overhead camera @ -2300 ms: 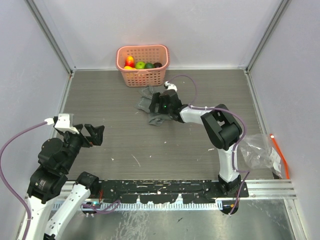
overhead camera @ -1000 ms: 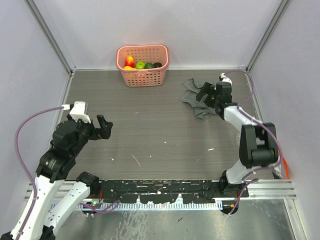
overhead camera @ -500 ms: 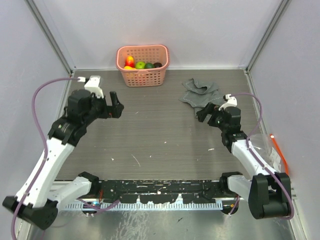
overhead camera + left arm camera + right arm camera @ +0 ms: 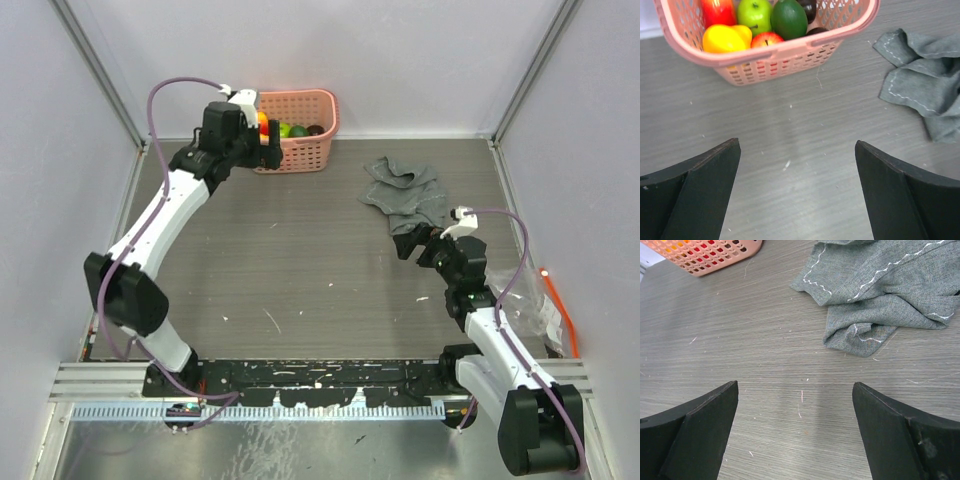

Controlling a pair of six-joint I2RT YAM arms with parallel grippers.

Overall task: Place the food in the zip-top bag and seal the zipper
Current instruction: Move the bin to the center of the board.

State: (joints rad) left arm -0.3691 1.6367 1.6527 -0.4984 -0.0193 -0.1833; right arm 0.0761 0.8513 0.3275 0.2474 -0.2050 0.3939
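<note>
The food [image 4: 754,15] lies in a pink basket [image 4: 790,46]: red, yellow, bright green, dark green and dark pieces. In the top view the food [image 4: 285,129] shows over the basket's rim. My left gripper [image 4: 265,140] is open and empty, just in front of the basket's left side; its wrist view [image 4: 797,145] shows bare table between the fingers. My right gripper [image 4: 415,243] is open and empty, just short of a grey cloth [image 4: 405,195]. The zip-top bag [image 4: 522,300] lies at the right edge, partly behind the right arm, its red-orange zipper [image 4: 563,318] towards the wall.
The grey cloth [image 4: 880,295] lies crumpled at the back right, beyond my right gripper [image 4: 795,386]. It also shows at the right of the left wrist view [image 4: 925,85]. The basket [image 4: 300,150] stands against the back wall. Side walls close in the table.
My left arm has reached far back, from mid-left up to the basket. My right gripper has drawn a little nearer and higher, away from the cloth. The cloth and bag have not moved.
</note>
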